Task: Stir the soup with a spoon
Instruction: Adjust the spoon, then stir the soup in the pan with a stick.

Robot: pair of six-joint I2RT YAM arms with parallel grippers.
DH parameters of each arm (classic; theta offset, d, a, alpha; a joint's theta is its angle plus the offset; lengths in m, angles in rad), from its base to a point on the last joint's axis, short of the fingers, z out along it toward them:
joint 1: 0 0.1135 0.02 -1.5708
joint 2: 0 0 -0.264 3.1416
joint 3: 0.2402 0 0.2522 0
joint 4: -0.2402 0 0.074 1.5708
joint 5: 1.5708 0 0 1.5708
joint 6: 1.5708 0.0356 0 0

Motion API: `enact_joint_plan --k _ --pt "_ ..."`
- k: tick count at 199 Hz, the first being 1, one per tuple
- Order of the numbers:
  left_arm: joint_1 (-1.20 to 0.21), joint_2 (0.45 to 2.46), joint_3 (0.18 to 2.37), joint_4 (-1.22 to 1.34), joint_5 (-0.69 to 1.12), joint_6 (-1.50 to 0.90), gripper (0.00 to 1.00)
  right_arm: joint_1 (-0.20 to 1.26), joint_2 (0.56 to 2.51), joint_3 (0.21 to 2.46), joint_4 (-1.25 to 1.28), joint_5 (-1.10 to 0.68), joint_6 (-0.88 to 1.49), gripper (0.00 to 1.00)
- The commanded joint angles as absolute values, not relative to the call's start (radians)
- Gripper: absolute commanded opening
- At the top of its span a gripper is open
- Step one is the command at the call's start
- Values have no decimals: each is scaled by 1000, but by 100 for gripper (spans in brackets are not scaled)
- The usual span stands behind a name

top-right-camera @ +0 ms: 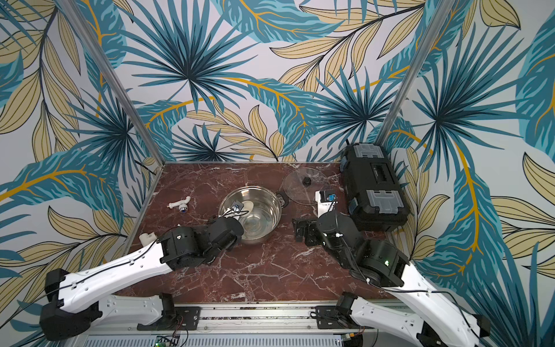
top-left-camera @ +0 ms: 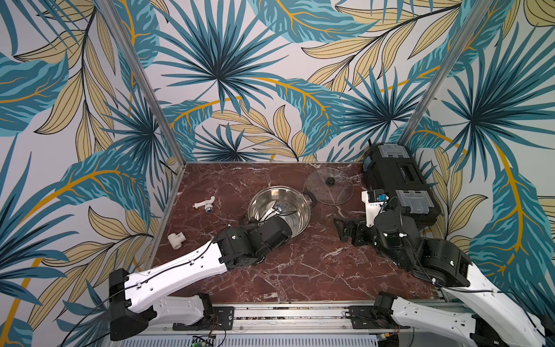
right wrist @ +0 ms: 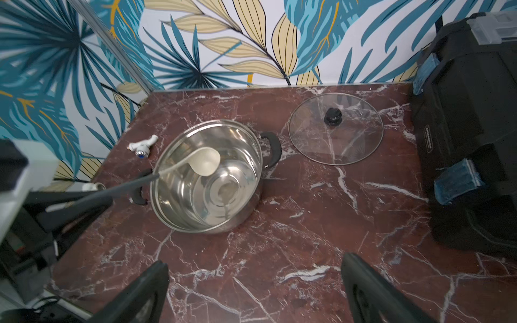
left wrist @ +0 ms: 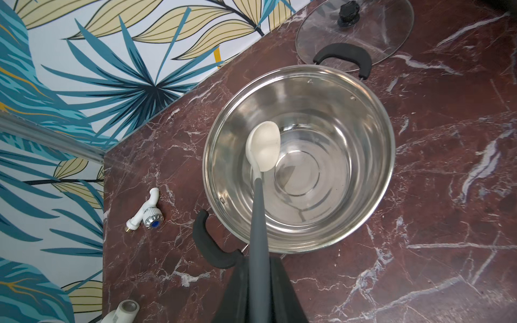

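We had the spoon (left wrist: 263, 148) in the pot (left wrist: 363, 125)
Our left claw (left wrist: 258, 263) clamped its grey handle; right claw (right wrist: 253, 260) gaped open.

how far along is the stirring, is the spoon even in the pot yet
Done: the glass lid lies off on the table beside the pot, and the left pincer is shut on the grey handle of the spoon. In hand: its cream bowl is inside the pot. Left, seemingly: the stirring itself; no soup shows, only bare steel. The right pincer is open and empty.
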State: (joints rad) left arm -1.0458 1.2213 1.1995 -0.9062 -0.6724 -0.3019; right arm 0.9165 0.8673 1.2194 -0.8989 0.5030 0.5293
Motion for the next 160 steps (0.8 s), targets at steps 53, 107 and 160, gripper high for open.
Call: enact_joint_plan --k 53,107,160 --pt "-897 1276 1321 -878 -423 -247 0 919 906 1016 -796 219 385 99" --pt "-891 1283 1317 -799 -311 -193 0 919 881 965 -732 211 441 99" --pt "-892 1212 1292 -804 -200 -203 0 920 877 951 -745 207 469 100"
